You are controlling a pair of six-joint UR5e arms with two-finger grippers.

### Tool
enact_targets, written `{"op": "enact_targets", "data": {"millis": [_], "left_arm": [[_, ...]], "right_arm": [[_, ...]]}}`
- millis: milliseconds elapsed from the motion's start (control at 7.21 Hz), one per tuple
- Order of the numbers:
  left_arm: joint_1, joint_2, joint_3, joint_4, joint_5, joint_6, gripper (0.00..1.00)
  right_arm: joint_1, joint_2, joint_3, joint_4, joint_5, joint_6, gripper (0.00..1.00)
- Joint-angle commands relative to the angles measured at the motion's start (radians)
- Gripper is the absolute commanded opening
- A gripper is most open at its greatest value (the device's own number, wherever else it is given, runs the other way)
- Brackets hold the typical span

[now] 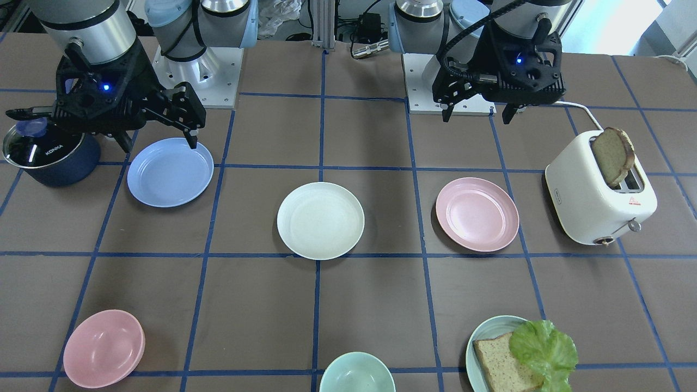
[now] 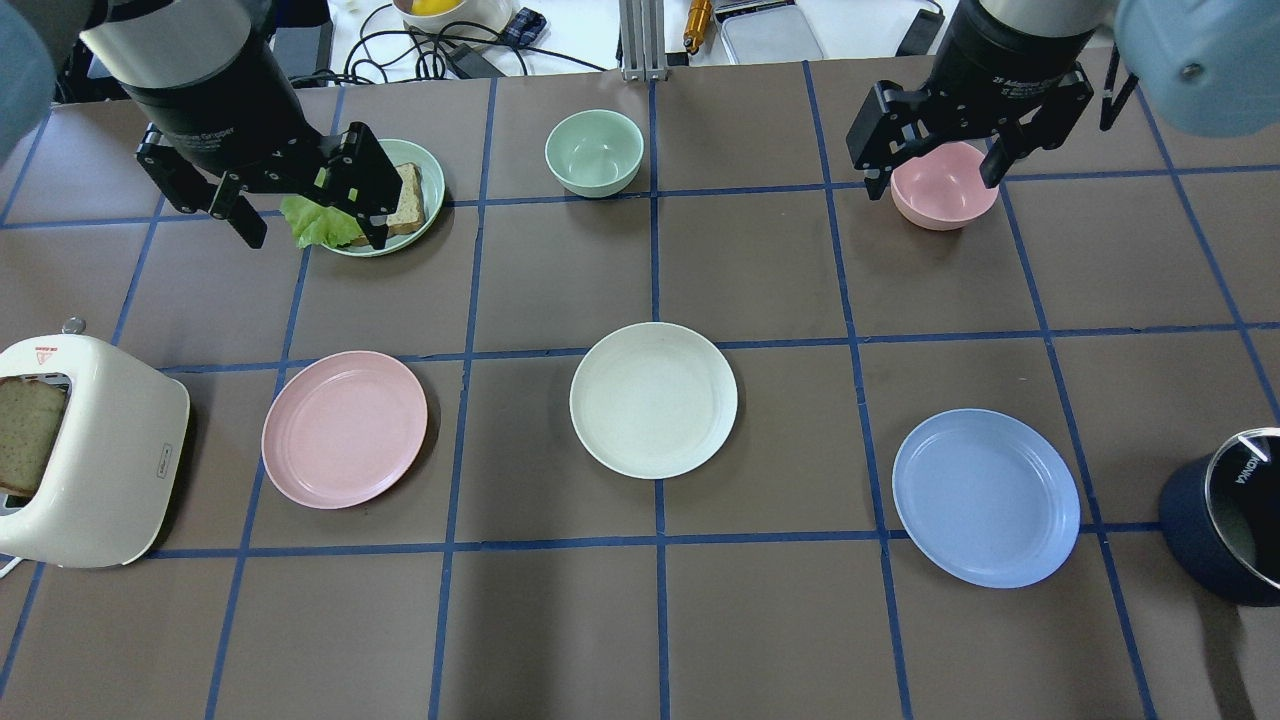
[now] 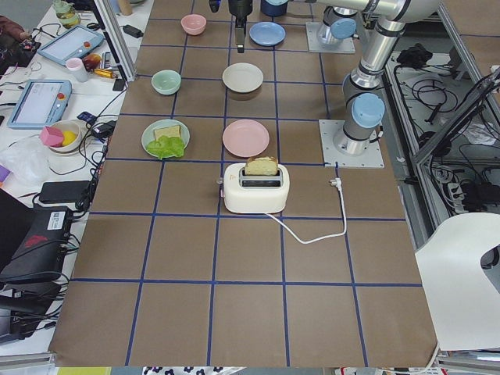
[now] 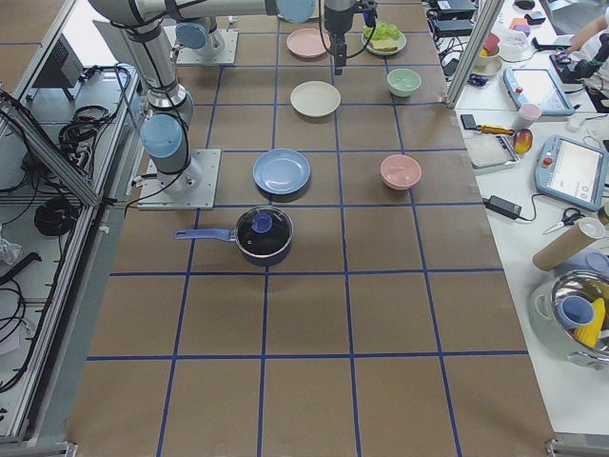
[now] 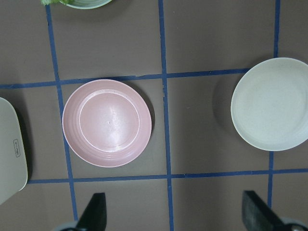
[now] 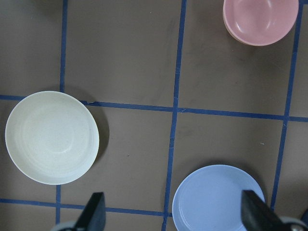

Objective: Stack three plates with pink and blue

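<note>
Three plates lie apart in a row on the brown table. The pink plate (image 2: 344, 428) is on my left, the cream-white plate (image 2: 653, 400) in the middle, the light blue plate (image 2: 985, 497) on my right. My left gripper (image 2: 316, 240) is open and empty, held high; in the left wrist view its fingers (image 5: 94, 211) frame the table just short of the pink plate (image 5: 107, 122). My right gripper (image 2: 932, 185) is open and empty, also high; its wrist view shows the blue plate (image 6: 219, 198) between the fingers and the cream plate (image 6: 52, 137) to the left.
A white toaster (image 2: 80, 450) with a bread slice stands at my far left. A teal plate (image 2: 432, 175) with bread and lettuce, a green bowl (image 2: 594, 152) and a pink bowl (image 2: 945, 205) sit along the far side. A dark pot (image 2: 1225, 530) stands at my right.
</note>
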Motion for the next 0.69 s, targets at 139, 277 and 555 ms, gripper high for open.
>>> {"op": "enact_targets", "data": {"millis": [139, 277, 555], "left_arm": [[0.0, 0.003, -0.002, 0.004, 0.0, 0.0, 1.0], [0.001, -0.004, 0.005, 0.005, 0.0, 0.0, 1.0], [0.0, -0.004, 0.007, 0.004, 0.0, 0.0, 1.0]], "right_arm": [[0.0, 0.0, -0.003, 0.0, -0.011, -0.001, 1.0], [-0.008, 0.0, 0.003, 0.001, -0.014, -0.005, 1.0], [-0.038, 0.0, 0.017, 0.018, -0.017, -0.064, 1.0]]}}
